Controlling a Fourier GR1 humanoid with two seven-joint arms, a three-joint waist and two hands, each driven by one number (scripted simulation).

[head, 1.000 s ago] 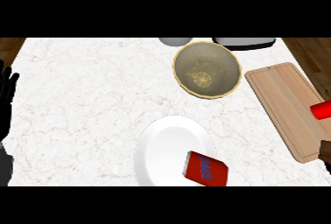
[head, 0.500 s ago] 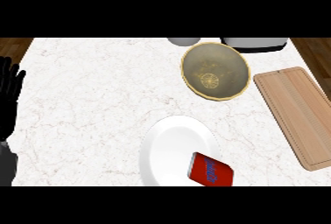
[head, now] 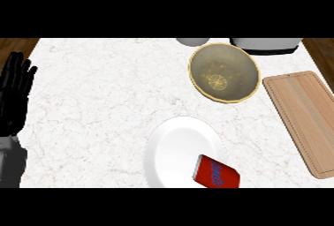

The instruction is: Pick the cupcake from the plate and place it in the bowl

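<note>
- Head view shows no cupcake: a red can (head: 216, 171) lies on the plate (head: 176, 150) at its 4 o'clock rim, overhanging slightly. I don't take that as the thing to move.
- The left hand (head: 17, 95) rests at the 9 o'clock edge, fingers straight and holding nothing. The right hand is out of sight.
- Risk: the can lies flat at the rim, so closing fingers could push it off onto the counter (head: 98, 110).
- Risk: the bowl (head: 223, 73) sits at 1 o'clock; the carry might clip its rim.
- The can is well apart from the left hand, toward 4 o'clock.
</note>
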